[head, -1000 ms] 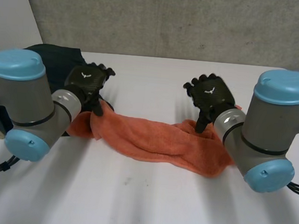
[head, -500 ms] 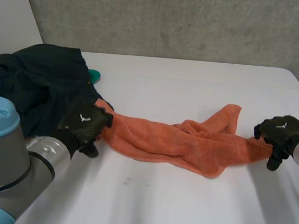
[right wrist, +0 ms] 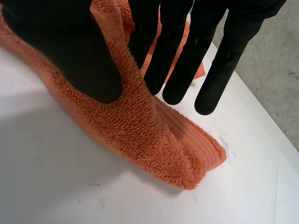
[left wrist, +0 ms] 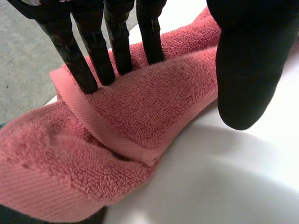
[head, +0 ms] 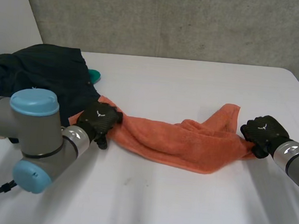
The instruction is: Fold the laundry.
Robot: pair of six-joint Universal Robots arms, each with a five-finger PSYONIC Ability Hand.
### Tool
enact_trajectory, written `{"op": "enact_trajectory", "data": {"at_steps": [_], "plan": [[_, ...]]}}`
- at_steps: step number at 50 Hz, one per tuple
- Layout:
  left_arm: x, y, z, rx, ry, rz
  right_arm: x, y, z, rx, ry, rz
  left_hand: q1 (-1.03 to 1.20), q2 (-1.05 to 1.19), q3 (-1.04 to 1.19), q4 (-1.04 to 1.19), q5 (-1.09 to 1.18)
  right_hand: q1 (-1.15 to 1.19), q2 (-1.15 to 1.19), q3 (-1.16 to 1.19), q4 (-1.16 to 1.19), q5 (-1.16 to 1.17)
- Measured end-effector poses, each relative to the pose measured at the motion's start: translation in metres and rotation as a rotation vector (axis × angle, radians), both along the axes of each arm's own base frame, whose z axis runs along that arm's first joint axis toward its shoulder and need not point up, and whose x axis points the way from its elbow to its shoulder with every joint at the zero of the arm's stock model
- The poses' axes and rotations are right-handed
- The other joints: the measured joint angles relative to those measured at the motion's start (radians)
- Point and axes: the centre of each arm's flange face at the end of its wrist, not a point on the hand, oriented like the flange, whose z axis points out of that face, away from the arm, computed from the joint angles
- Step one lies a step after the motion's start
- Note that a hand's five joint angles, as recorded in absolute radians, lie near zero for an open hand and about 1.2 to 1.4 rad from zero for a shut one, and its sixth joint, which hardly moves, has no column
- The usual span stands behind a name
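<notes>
An orange towel lies crumpled in a long strip across the middle of the white table. My left hand is at its left end. In the left wrist view the straight fingers rest on top of the towel, and the thumb stands apart beside the towel's edge. My right hand is at the towel's right end. In the right wrist view its thumb and fingers pinch a ridge of the towel just behind the corner.
A heap of dark clothes lies at the table's back left, right behind my left hand. A small green thing peeks out at its edge. The table's right edge runs close to my right hand.
My right hand has gone out to the towel's right end and closed on it, pushing that end slightly to the left. The left hand has settled onto the left end.
</notes>
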Motion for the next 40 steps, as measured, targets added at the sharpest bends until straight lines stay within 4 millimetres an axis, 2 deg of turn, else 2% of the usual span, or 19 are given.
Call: {"op": "enact_trajectory", "data": {"at_steps": [9, 12, 18, 22, 23, 26, 27, 28, 29, 33, 35, 38, 40], "plan": [[-0.009, -0.02, -0.007, -0.044, -0.023, -0.014, -0.001, -0.005, -0.005, 0.004, 0.008, -0.018, 0.13, 0.121, 0.115, 0.131, 0.136, -0.001, 0.007, 0.025, 0.03, 0.012], [-0.011, -0.025, -0.008, -0.065, -0.043, -0.024, -0.002, -0.005, -0.005, 0.004, 0.01, -0.023, 0.231, 0.215, 0.211, 0.225, 0.226, -0.001, 0.007, 0.025, 0.03, 0.012], [-0.015, -0.033, -0.01, -0.101, -0.07, -0.038, -0.003, -0.006, -0.004, 0.001, 0.013, -0.033, 0.663, 0.664, 0.654, 0.675, 0.66, -0.001, 0.007, 0.025, 0.033, 0.012], [-0.018, -0.035, -0.001, -0.123, -0.061, -0.036, -0.006, -0.009, -0.001, -0.011, 0.023, -0.058, 0.663, 0.709, 0.7, 0.719, 0.673, -0.001, 0.007, 0.025, 0.033, 0.012], [-0.018, -0.035, 0.005, -0.132, -0.053, -0.035, -0.007, -0.01, 0.001, -0.016, 0.027, -0.068, 0.663, 0.709, 0.7, 0.719, 0.673, -0.001, 0.007, 0.025, 0.033, 0.012], [-0.018, -0.03, 0.041, -0.174, 0.0, -0.025, -0.012, -0.015, 0.011, -0.041, 0.05, -0.118, 0.663, 0.709, 0.7, 0.719, 0.673, -0.001, 0.007, 0.027, 0.033, 0.012], [-0.018, -0.029, 0.047, -0.18, 0.009, -0.023, -0.013, -0.015, 0.013, -0.045, 0.053, -0.125, 0.663, 0.709, 0.7, 0.719, 0.673, -0.001, 0.007, 0.027, 0.033, 0.012], [-0.016, -0.025, 0.065, -0.197, 0.042, -0.016, -0.016, -0.017, 0.021, -0.063, 0.063, -0.15, 0.663, 0.709, 0.7, 0.72, 0.673, -0.001, 0.007, 0.029, 0.033, 0.012], [-0.015, -0.023, 0.075, -0.204, 0.061, -0.011, -0.017, -0.018, 0.026, -0.073, 0.067, -0.161, 0.663, 0.709, 0.7, 0.722, 0.673, -0.001, 0.007, 0.029, 0.033, 0.012], [-0.002, -0.003, 0.142, -0.245, 0.197, 0.017, -0.024, -0.016, 0.082, -0.166, 0.087, -0.232, 0.663, 0.709, 0.7, 0.723, 0.673, -0.001, 0.007, 0.03, 0.033, 0.021], [0.006, 0.006, 0.168, -0.259, 0.245, 0.028, -0.026, -0.009, 0.112, -0.206, 0.087, -0.248, 0.663, 0.709, 0.7, 0.723, 0.673, -0.001, 0.007, 0.03, 0.034, 0.021], [0.019, 0.02, 0.2, -0.275, 0.29, 0.048, -0.026, 0.007, 0.16, -0.268, 0.081, -0.259, 0.663, 0.711, 0.7, 0.723, 0.673, -0.001, 0.007, 0.03, 0.034, 0.022], [0.027, 0.027, 0.214, -0.279, 0.302, 0.06, -0.026, 0.017, 0.182, -0.295, 0.079, -0.258, 0.663, 0.711, 0.701, 0.723, 0.673, -0.001, 0.007, 0.03, 0.034, 0.022]]}}
